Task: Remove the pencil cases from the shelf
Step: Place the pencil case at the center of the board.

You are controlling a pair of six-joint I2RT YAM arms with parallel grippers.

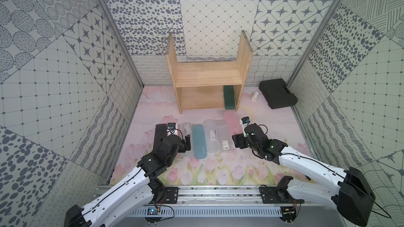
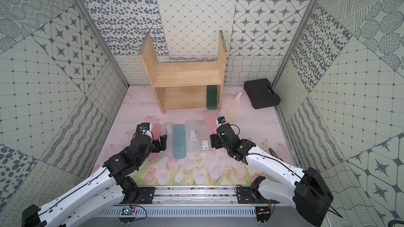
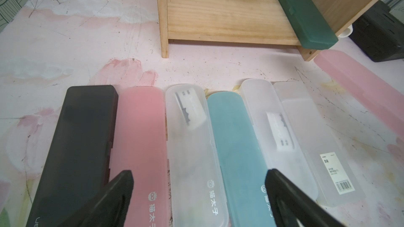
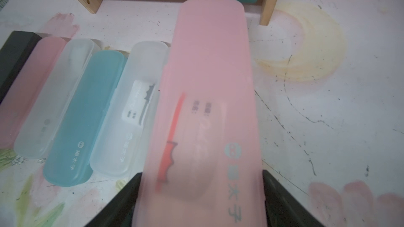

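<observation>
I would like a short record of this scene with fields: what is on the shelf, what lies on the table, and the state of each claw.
On shelf: one dark green plastic pencil case, on the lower board of the light wooden shelf, beside a side panel.
On table: six plastic pencil cases in a row, black one at one end, labelled frosted clear one at the other.
Left claw: open, above the row, holding nothing.
Right claw: shut on a long pink plastic pencil case.

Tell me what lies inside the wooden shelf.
Only the dark green pencil case, on the lower board next to a side panel of the shelf. The far back of that board is covered by the upper board.
</observation>
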